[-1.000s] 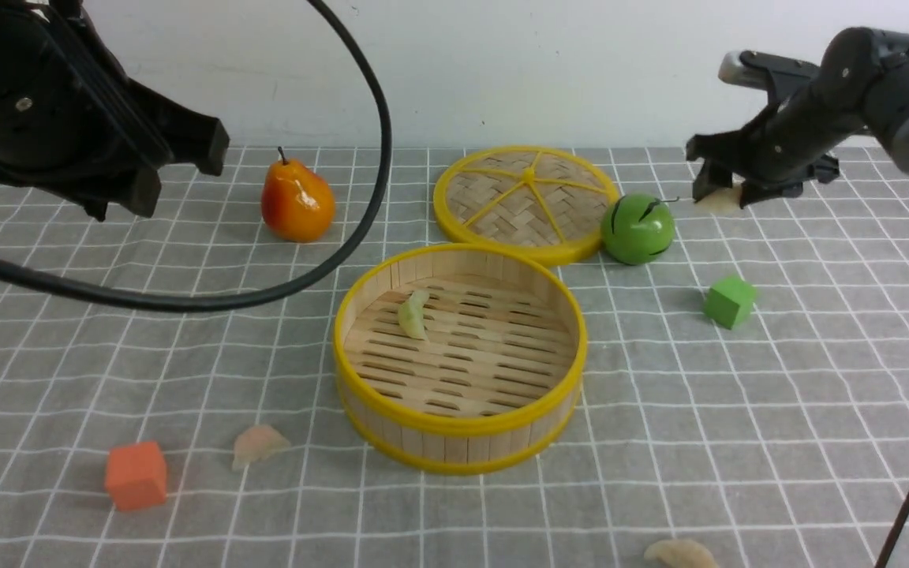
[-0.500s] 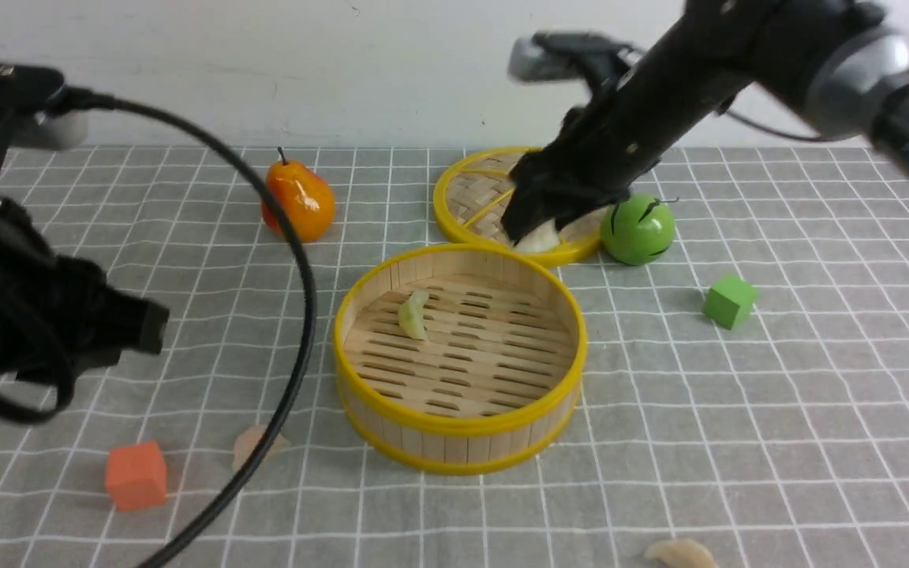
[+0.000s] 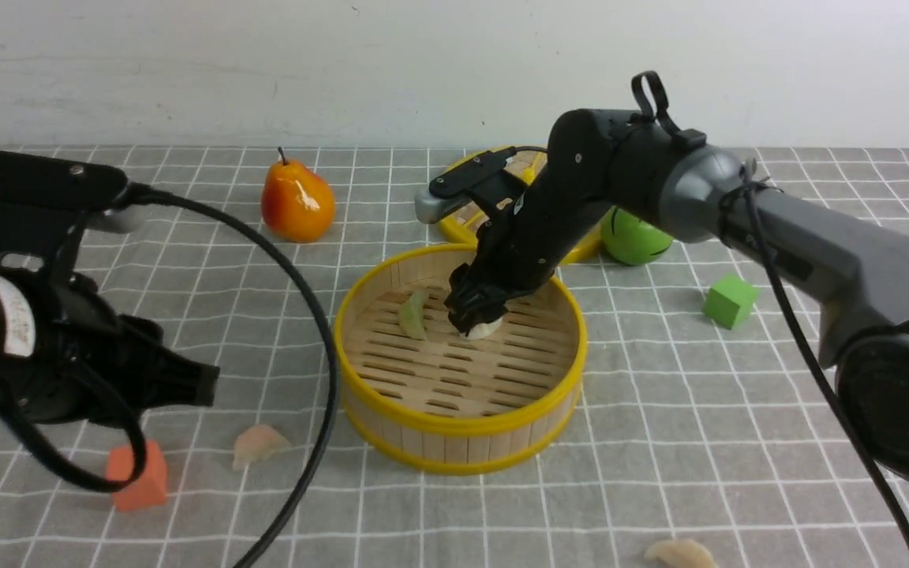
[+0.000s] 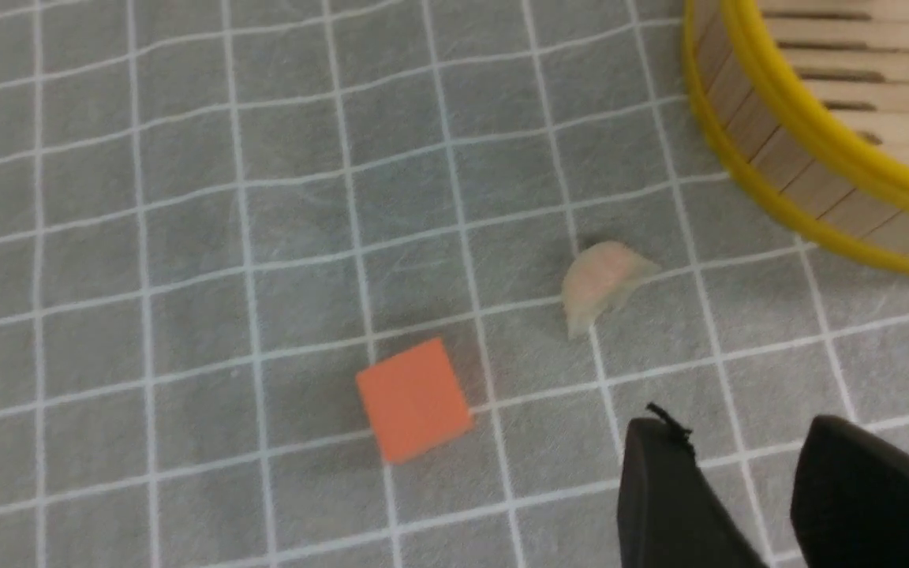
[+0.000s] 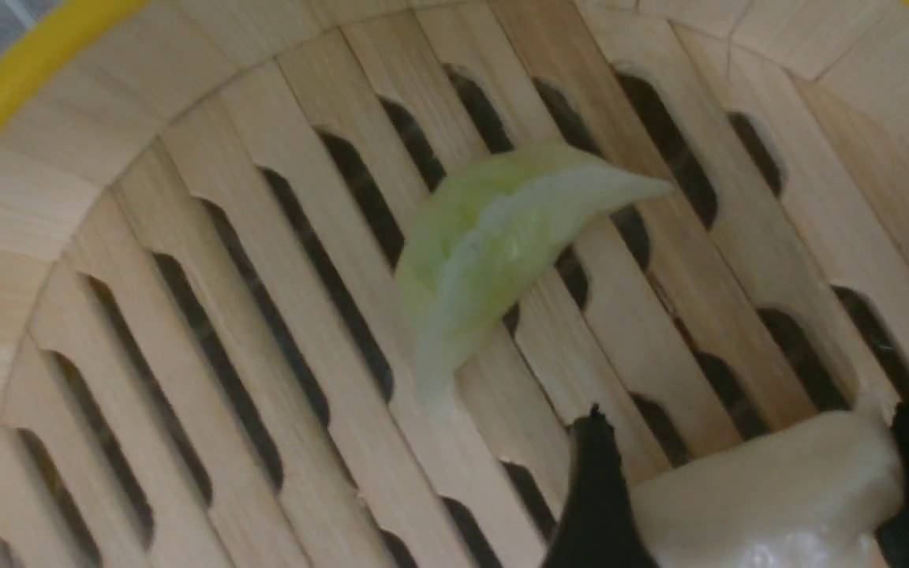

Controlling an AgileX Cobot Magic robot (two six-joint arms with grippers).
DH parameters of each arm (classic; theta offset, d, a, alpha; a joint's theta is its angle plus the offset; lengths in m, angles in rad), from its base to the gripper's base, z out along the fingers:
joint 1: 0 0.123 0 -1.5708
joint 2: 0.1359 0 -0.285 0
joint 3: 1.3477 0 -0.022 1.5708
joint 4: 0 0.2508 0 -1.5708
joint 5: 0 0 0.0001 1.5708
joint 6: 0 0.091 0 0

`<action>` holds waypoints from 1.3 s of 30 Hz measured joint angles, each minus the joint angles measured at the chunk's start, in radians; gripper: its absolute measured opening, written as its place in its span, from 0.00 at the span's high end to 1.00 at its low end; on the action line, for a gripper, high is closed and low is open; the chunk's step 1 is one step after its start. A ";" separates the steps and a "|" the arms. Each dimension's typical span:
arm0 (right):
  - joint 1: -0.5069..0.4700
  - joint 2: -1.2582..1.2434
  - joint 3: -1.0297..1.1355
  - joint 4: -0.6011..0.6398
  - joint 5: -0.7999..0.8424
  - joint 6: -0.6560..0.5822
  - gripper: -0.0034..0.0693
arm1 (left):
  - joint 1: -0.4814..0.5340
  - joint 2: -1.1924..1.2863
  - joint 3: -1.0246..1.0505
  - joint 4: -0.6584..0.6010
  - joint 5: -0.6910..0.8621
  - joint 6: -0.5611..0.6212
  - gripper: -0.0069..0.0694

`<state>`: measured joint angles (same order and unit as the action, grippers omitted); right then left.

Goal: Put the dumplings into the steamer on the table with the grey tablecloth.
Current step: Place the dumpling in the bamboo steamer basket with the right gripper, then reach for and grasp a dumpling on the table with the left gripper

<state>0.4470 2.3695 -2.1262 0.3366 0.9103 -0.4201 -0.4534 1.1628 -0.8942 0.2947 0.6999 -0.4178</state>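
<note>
Front view: right claw (image 3: 473, 318) slants into steamer (image 3: 454, 431), clasping cream dumpling (image 3: 484, 331).

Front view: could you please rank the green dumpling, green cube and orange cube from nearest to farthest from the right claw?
1. Green dumpling, inside the steamer, just left of the right claw.
2. Green cube, on the cloth to its right.
3. Orange cube, at the near left.

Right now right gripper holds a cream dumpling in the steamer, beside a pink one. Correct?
No: the one beside it in the steamer is a pale green dumpling, not pink, per the right wrist view. The right gripper does hold a cream dumpling.
</note>
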 joint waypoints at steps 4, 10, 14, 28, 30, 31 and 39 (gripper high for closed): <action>-0.001 -0.012 -0.030 0.035 0.040 0.047 0.26 | 0.000 0.107 0.000 0.001 -0.097 0.001 0.57; -0.004 -0.088 -0.086 -0.009 0.129 0.075 0.23 | 0.000 0.298 0.000 0.076 -0.171 0.022 0.40; -0.006 -0.120 -0.089 -0.037 0.157 0.113 0.23 | 0.001 0.386 -0.006 0.137 -0.223 0.022 0.33; -0.008 -0.256 -0.089 -0.166 0.335 0.254 0.23 | -0.003 0.678 -0.111 0.382 -0.280 -0.037 0.49; -0.009 -0.279 -0.089 -0.236 0.338 0.291 0.23 | -0.004 0.692 -0.140 0.374 -0.226 -0.098 0.67; -0.009 -0.286 -0.089 -0.253 0.338 0.300 0.23 | -0.004 0.693 -0.149 0.371 -0.205 -0.112 0.73; -0.015 -0.383 -0.089 -0.372 0.345 0.332 0.23 | -0.001 0.630 -0.264 0.267 0.015 -0.163 0.93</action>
<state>0.4322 1.9863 -2.2156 -0.0356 1.2555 -0.0877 -0.4543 1.7927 -1.1581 0.5619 0.7146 -0.5812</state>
